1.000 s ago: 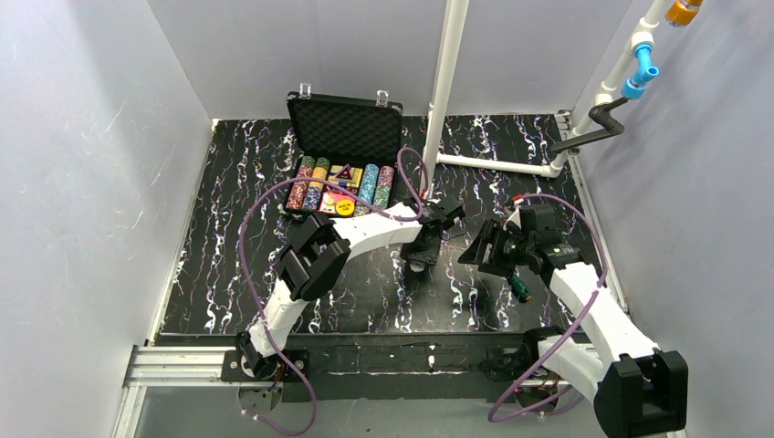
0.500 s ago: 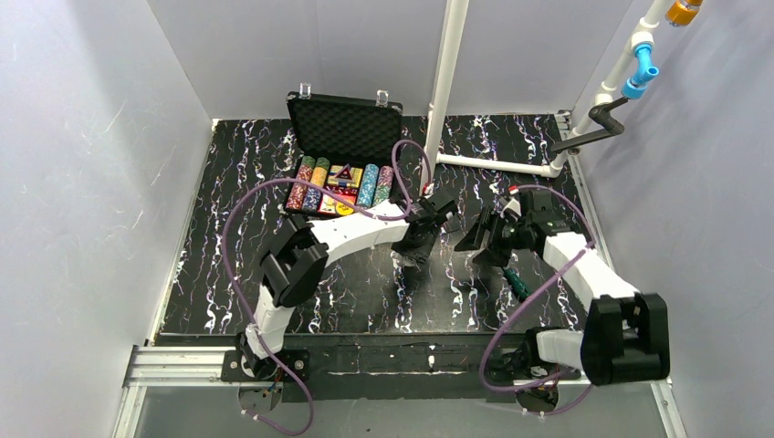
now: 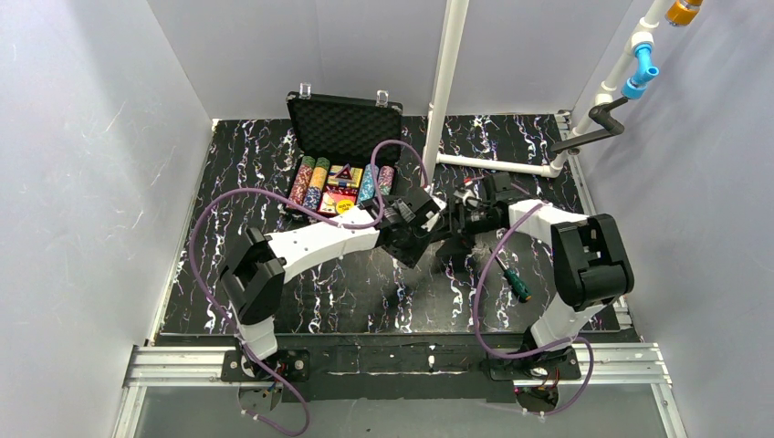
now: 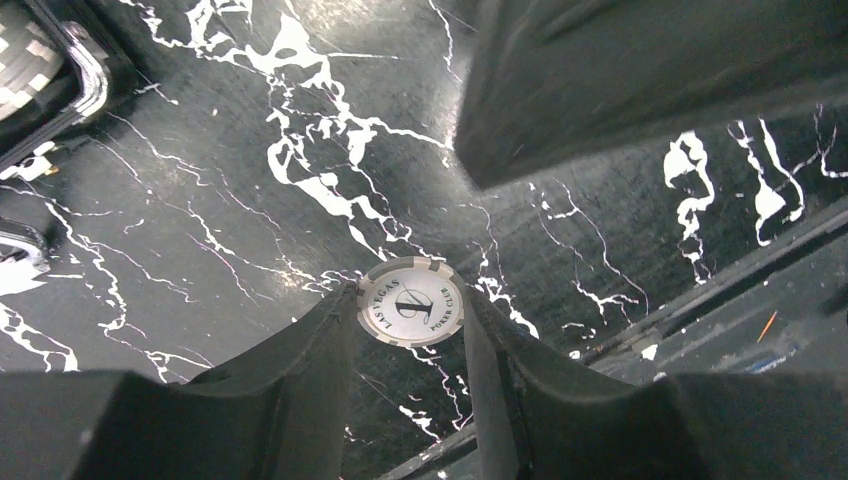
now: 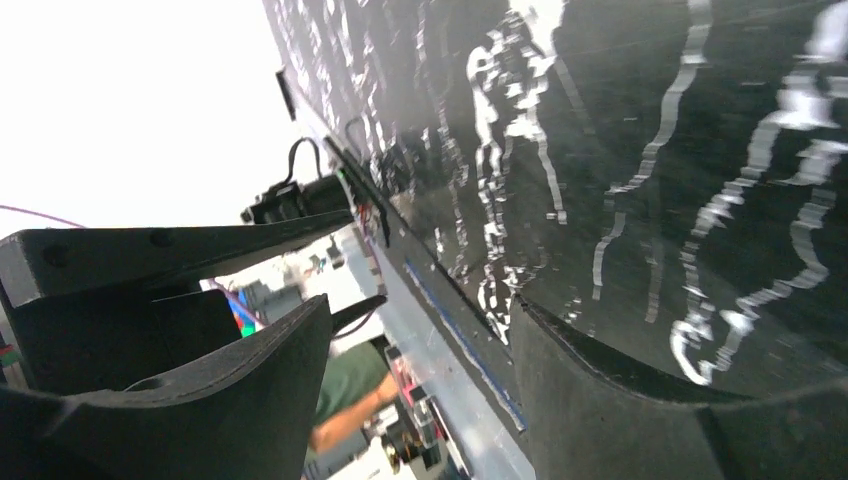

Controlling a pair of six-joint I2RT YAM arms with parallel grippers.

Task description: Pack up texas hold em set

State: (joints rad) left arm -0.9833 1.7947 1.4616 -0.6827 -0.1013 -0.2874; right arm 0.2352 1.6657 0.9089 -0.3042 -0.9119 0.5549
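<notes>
Now | left arm (image 3: pixel 319 242) outstretched | left fingers (image 4: pixel 300 370) pinch chip (image 4: pixel 411 315) | right fingers (image 5: pixel 240 370) apparently empty

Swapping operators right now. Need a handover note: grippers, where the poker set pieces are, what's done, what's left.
Left gripper: shut on a white poker chip, over the mat, near-right of the case.
Right gripper: open, empty, close beside the left one.
Case: open at the far side, lid up; chip rows, red triangle and yellow disc inside.
Green-handled screwdriver: lying on the mat by the right arm.
Done: most chips stowed.
Left: place the held chip, close the lid.
</notes>
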